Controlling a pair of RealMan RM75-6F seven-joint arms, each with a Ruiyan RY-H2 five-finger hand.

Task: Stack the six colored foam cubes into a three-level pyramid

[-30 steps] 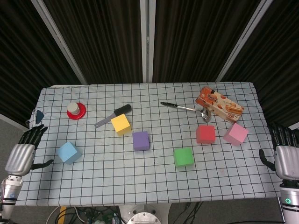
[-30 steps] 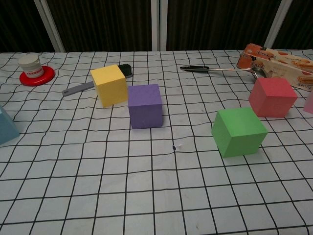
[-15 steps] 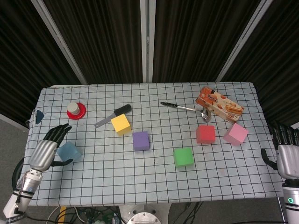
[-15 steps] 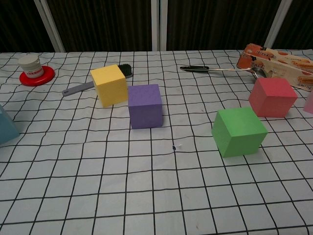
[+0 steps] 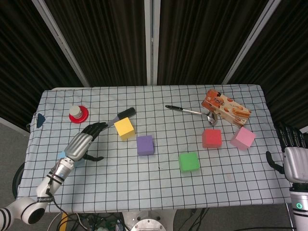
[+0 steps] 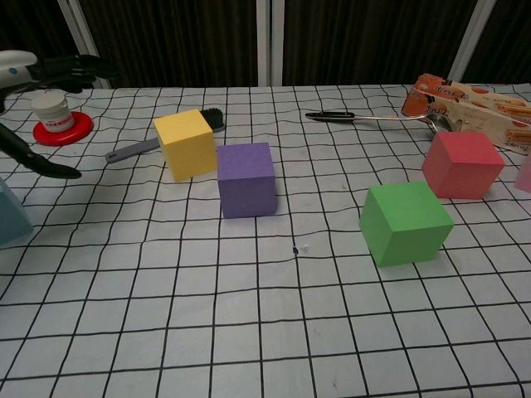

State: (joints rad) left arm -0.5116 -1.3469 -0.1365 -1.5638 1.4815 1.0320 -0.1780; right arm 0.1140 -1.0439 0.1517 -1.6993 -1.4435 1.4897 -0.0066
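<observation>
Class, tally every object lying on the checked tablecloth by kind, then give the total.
Foam cubes: 6 (yellow, purple, green, red, pink, blue)
Brush: 1
Spoon: 1
Snack box: 1
Jar on red lid: 1
Small dark object: 1
Total: 11

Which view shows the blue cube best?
Chest view, though only partly: the blue cube is cut off at the left frame edge. In the head view the left hand covers it almost entirely.

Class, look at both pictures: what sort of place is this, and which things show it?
Probably a robot test or lab setup: a table with a grid-patterned cloth, dark curtains behind it, and a robot left hand above scattered foam cubes such as the purple cube.
</observation>
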